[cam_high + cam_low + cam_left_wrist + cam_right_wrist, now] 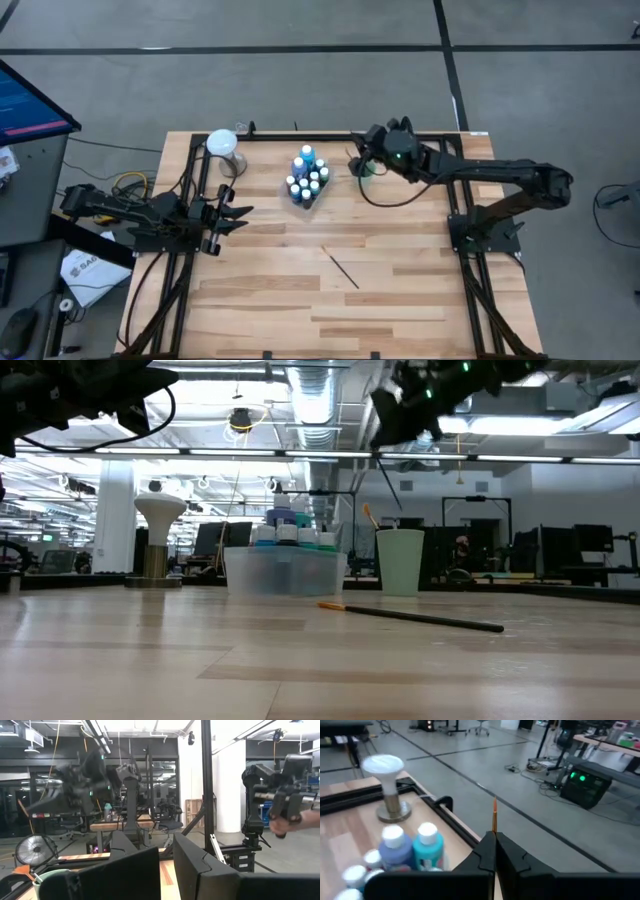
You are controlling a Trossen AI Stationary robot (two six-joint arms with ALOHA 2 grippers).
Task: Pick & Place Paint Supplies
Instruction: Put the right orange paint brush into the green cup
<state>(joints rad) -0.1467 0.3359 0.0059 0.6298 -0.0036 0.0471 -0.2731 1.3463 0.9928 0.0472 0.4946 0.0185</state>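
My right gripper (358, 160) hangs over the far side of the table, above the green cup (400, 560), shut on a thin dark brush (390, 480) with an orange tip (494, 806). Another brush (368, 515) stands in the cup, leaning on its rim. A third brush (340, 267) lies flat on the table's middle. White-capped paint bottles (308, 178), two taller blue ones (427, 847) among them, stand in the clear tray (285, 572). My left gripper (235, 213) waits shut at the table's left edge, holding nothing. My right gripper pinches the brush's shaft (494, 831) between its two fingertips. The orange tip shows just past the fingers. In the low view the dark shaft hangs slanting below the gripper, lifted clear of the table, with its lower end above the cup's rim.
A white mushroom-shaped stand (222, 145) sits at the far left corner, beside the tray. A black frame rail (300, 137) runs along the table's far edge. Bare wood (300, 310) stretches across the near half, around the lying brush.
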